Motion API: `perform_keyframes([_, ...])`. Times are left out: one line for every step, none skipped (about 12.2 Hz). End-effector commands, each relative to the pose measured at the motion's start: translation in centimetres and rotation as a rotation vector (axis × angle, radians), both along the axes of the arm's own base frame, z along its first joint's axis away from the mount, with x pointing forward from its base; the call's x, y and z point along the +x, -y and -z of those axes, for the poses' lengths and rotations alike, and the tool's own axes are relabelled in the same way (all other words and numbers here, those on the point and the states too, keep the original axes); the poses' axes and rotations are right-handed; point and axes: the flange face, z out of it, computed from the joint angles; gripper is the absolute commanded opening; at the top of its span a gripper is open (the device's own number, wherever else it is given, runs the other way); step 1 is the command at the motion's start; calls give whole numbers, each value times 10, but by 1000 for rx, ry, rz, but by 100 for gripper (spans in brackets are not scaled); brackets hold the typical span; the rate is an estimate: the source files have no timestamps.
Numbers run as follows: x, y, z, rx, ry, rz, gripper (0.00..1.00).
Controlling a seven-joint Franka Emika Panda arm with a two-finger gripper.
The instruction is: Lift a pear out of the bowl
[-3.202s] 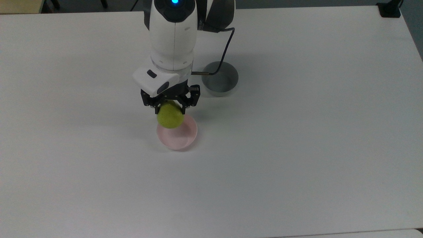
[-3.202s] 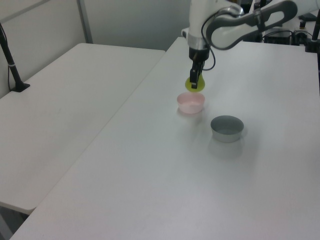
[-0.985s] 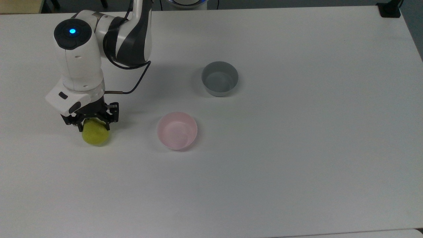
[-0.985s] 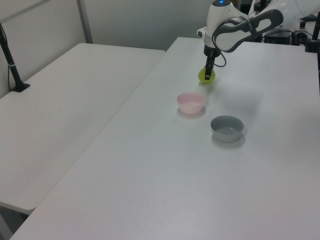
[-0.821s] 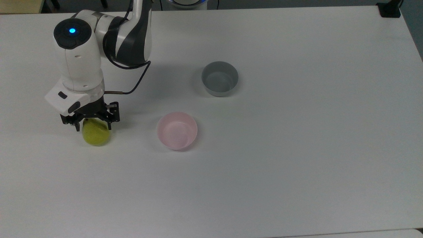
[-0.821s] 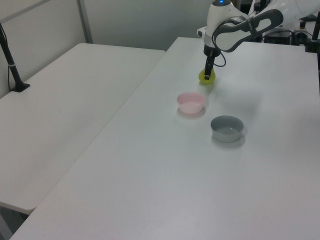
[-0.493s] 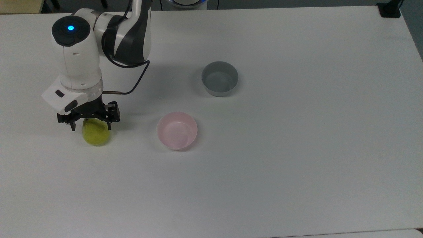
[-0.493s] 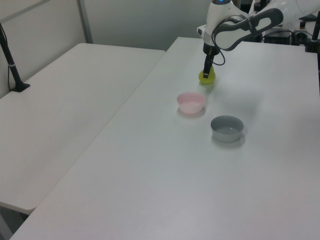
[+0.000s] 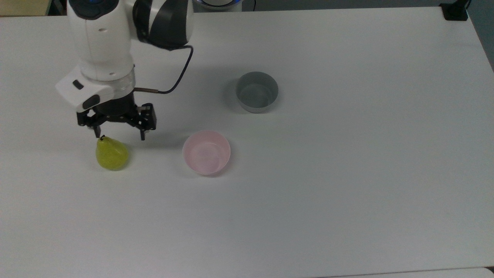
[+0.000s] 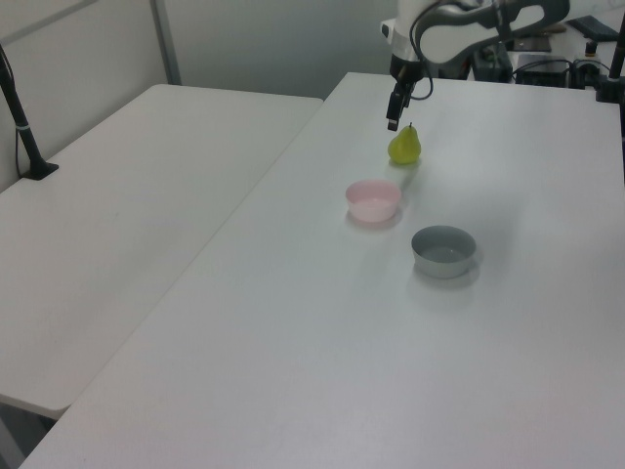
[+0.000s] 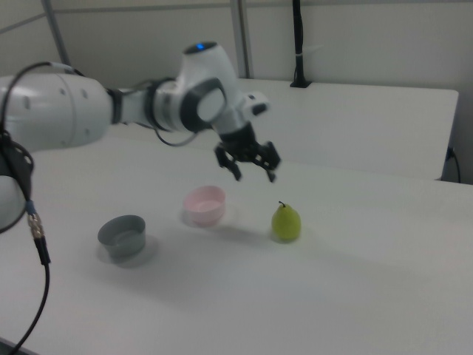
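Note:
The yellow-green pear (image 9: 111,156) (image 10: 404,147) (image 11: 285,222) stands upright on the white table, stem up, at the top view's left of the pink bowl (image 9: 206,152) (image 10: 373,200) (image 11: 205,205). The bowl is empty. My gripper (image 9: 119,136) (image 10: 392,119) (image 11: 255,176) hangs open in the air above the pear, its fingers spread wide with nothing between them and clear of the fruit.
A grey bowl (image 9: 256,92) (image 10: 443,250) (image 11: 123,237), also empty, sits beyond the pink one toward the top view's upper right. A second white table (image 10: 127,186) adjoins on the left view's left. A black cable (image 9: 175,81) loops from the wrist.
The gripper carried the pear from over the pink bowl to the top view's left, set it on the table, opened, and has risen clear of it.

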Motion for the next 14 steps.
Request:
perform_keyframes([-37,-84,-68,37,-87,54,100])
perform_keyframes([-50,-103,-86,43,-115,40,100])
perform_keyframes([-62,-122,-101,42,-139,20,100])
perform_keyframes([-77,-134,-120,45,-153,18,100])
perform_keyframes([-93,-142,-133,48,-176,38,100])
perform_keyframes([-106,-148,-143,50,-195,62,100])
perform_keyframes([-118,-148,-152,57,-206,73,100])
perform_keyframes([-129,-148,-156,69,-207,73,100])
perform_keyframes([-135,-149,-159,97,-209,73,100])
perform_keyframes([-135,-147,-160,101,-207,77,100])
perform_keyframes([-134,-144,-160,102,-201,81,100])
perform_keyframes([-134,-141,-161,102,-198,87,100])
perform_keyframes([-134,-140,-162,102,-199,88,100])
perform_keyframes([-134,-139,-162,102,-200,90,100])
